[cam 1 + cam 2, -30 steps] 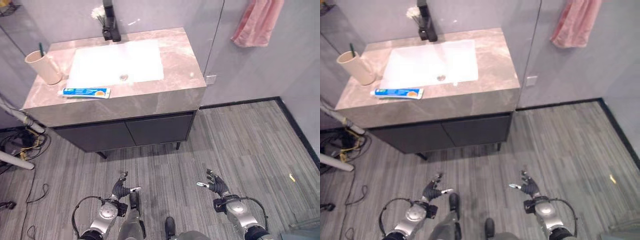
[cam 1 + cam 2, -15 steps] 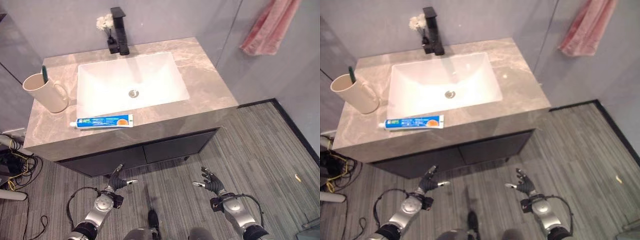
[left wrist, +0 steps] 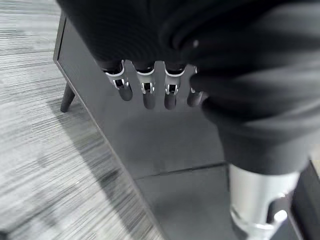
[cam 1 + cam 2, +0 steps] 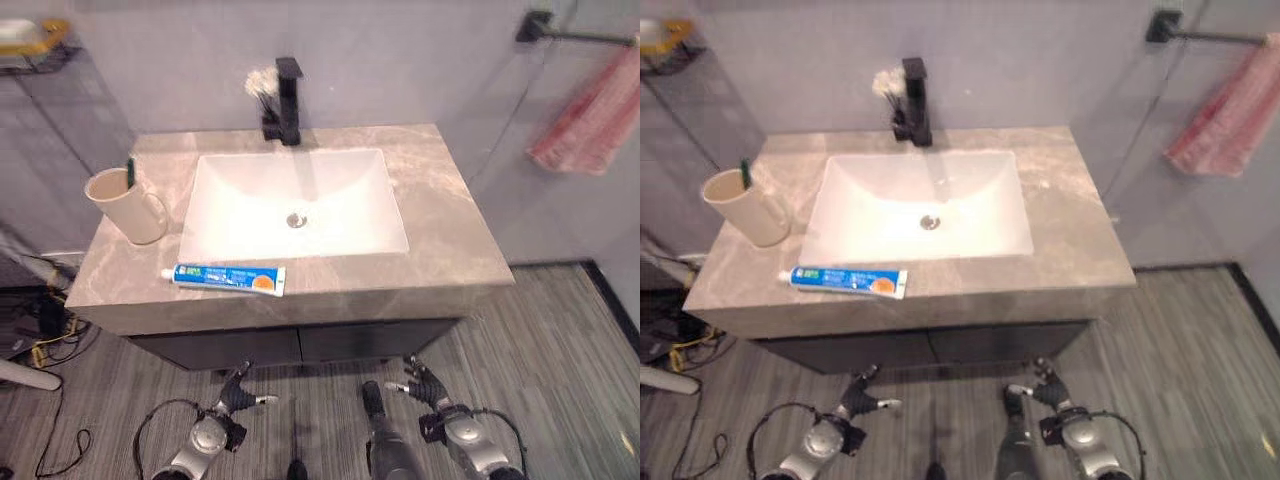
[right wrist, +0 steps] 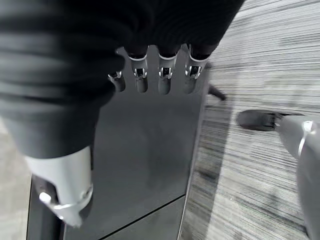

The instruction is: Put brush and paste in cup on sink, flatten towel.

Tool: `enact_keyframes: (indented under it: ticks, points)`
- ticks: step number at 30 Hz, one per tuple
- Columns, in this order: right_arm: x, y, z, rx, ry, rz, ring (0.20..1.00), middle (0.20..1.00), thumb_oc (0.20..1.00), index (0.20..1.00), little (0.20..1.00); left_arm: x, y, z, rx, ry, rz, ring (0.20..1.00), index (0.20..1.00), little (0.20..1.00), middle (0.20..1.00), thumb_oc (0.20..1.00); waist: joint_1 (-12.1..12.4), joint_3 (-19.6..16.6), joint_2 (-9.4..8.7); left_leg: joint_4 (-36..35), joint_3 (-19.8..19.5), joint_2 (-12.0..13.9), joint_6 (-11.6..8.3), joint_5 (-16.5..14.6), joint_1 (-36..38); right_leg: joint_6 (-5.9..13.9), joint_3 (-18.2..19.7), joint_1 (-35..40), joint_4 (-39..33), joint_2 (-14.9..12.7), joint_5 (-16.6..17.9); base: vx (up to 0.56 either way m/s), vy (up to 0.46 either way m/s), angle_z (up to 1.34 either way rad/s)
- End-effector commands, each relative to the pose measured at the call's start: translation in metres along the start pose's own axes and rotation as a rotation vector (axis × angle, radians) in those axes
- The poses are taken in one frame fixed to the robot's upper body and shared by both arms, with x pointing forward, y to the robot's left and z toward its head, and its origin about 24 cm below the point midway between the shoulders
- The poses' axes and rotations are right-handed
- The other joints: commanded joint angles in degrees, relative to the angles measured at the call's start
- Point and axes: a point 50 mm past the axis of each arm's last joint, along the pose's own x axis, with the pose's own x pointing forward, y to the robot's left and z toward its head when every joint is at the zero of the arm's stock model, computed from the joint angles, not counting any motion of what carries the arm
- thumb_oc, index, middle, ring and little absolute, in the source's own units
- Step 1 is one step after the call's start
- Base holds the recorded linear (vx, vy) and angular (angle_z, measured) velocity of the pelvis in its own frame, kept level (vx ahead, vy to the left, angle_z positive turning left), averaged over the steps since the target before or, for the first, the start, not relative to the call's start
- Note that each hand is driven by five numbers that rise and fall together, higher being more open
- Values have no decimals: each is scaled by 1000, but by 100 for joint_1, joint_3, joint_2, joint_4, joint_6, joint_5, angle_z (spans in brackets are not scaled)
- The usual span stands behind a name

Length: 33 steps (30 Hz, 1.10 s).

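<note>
Toothpaste tube [image 4: 229, 278] lies flat along front edge of the counter [image 4: 450, 250], just in front of the sink basin [image 4: 295, 205]'s front-left corner; cup [image 4: 127, 205] w/ green brush [image 4: 129, 170] standing in it sits at counter's left edge, near the tube but apart. Pink towel [image 4: 590, 125] hangs bunched off the wall bar [image 4: 575, 35], well right of counter. Left hand [image 4: 238, 393] & right hand [image 4: 425, 383] both low over floor in front of the dark cabinet [image 3: 150, 145], fingers relaxed/spread, holding nothing, well apart from tube, cup & towel.
</note>
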Motion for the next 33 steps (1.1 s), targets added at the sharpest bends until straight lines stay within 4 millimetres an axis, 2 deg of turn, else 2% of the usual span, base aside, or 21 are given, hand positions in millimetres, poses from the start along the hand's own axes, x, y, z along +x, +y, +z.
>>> enact_keyframes:
  ticks: [1,10,16,21,22,24,26,28,29,30,33]
  points:
    - [11,-26,39,-51,-135,-53,1000,1000,1000,1000,1000,11,17,30,-5,-131,47,1000,1000,1000,1000,1000,5,125,139,357,315,339,-304,653,-505,308,-165,679,-390,11,84,83,-150,11]
    - [5,-35,30,-77,-107,-75,1000,1000,1000,1000,1000,8,20,21,16,-98,55,1000,1000,1000,1000,1000,69,62,207,119,106,568,-465,869,-483,176,-361,867,-439,120,-150,27,-109,15]
    - [3,-37,33,-118,-125,-69,1000,1000,1000,1000,1000,14,22,33,49,-135,53,1000,1000,1000,1000,1000,-23,158,296,286,-34,653,-575,893,-642,34,-356,856,-372,233,-332,-2,-86,10]
    - [3,-39,36,-148,-132,-65,1000,1000,1000,1000,1000,16,25,39,85,-157,58,1000,1000,1000,1000,1000,-60,287,345,753,-189,560,-676,941,-856,-64,-252,837,-312,327,-406,3,-52,9]
    - [4,-40,38,-156,-135,-67,1000,1000,1000,1000,1000,18,26,42,89,-166,61,1000,1000,1000,1000,1000,-48,332,335,922,-374,477,-745,1000,-939,-76,-206,794,-312,329,-375,-18,77,3]
    - [2,-44,34,-135,-126,-99,1000,1000,1000,1000,1000,21,25,50,98,-189,62,1000,1000,1000,1000,1000,-243,293,349,249,390,1151,-798,1187,-1016,64,-277,764,-303,119,-439,17,159,7]
    - [2,-45,33,-129,-122,-111,1000,1000,1000,1000,1000,22,24,52,104,-199,64,1000,1000,1000,1000,1000,-181,312,362,38,390,1257,-847,1317,-1079,99,-227,769,-303,68,-454,48,141,54]
    - [2,-47,32,-110,-113,-122,1000,1000,1000,1000,1000,21,24,52,87,-198,73,1000,1000,1000,1000,1000,-187,289,430,-119,118,1285,-870,1293,-1089,173,-144,753,-348,-16,-472,79,193,22]
    - [1,-47,25,-101,-86,-131,1000,1000,1000,1000,1000,20,21,48,87,-187,64,1000,1000,1000,1000,1000,-204,229,479,-223,169,1267,-849,1240,-1020,198,-112,768,-373,-49,-466,130,293,-38]
    - [3,-45,25,-113,-73,-127,1000,1000,1000,1000,1000,18,17,47,94,-186,43,1000,1000,1000,1000,1000,-199,210,526,-275,279,1144,-796,1155,-910,297,-14,734,-397,-179,-326,101,228,-64]
    - [6,-40,31,-110,-93,-110,1000,1000,1000,1000,1000,15,18,43,109,-183,30,1000,1000,1000,1000,1000,-164,214,501,-298,464,1004,-696,1055,-815,384,128,659,-406,-300,-186,47,209,-67]
